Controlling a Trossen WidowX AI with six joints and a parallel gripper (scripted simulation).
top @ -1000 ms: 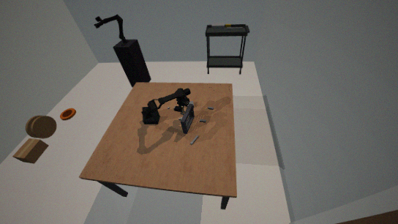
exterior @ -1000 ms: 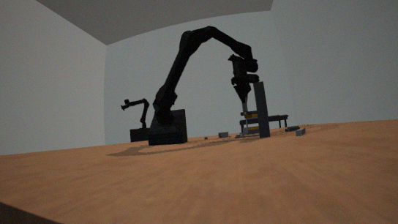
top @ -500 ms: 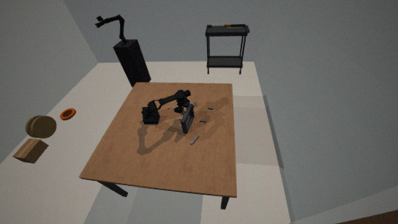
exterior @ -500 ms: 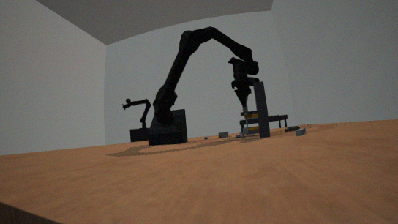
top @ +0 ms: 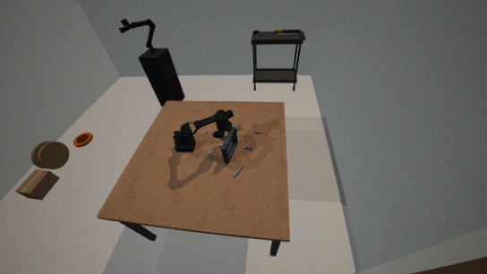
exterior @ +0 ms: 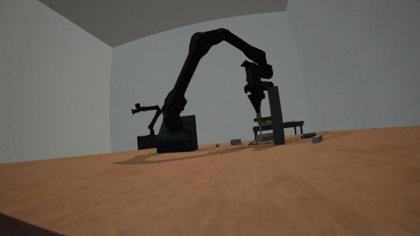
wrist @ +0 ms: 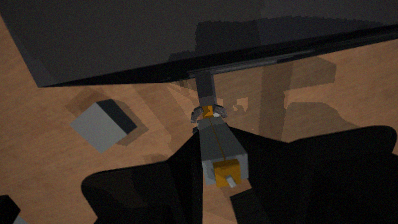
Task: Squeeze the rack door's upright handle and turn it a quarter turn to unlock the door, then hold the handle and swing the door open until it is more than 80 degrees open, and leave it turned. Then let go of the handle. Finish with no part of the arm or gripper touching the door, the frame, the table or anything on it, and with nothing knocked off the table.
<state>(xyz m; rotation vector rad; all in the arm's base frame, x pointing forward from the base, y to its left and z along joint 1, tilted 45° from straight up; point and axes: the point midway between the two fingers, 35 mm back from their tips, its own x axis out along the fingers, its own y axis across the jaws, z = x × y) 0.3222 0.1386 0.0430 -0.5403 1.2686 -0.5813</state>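
Note:
The dark rack frame [top: 227, 143] [exterior: 276, 116] stands upright on the table [top: 188, 201] [exterior: 193, 185], and its dark top fills the upper part of the wrist view [wrist: 115, 40]. The door shows no clear opening from the frame. The upright handle [wrist: 220, 142] [exterior: 259, 129], grey with orange parts, stands out from the door on a short dark bracket [wrist: 205, 89]. Its two grey halves lie close together at the top. My gripper [wrist: 213, 133] [exterior: 258, 111] points down and is shut on the handle, one black finger on each side. The handle's lower part is partly hidden in the wrist view.
A grey block [wrist: 100, 130] [exterior: 235, 142] lies near the handle. Beyond the rack lie small grey pieces [top: 258, 132] [top: 248, 148] and a long piece [top: 238, 171]. The wrist passes very close to the frame's top; contact cannot be told.

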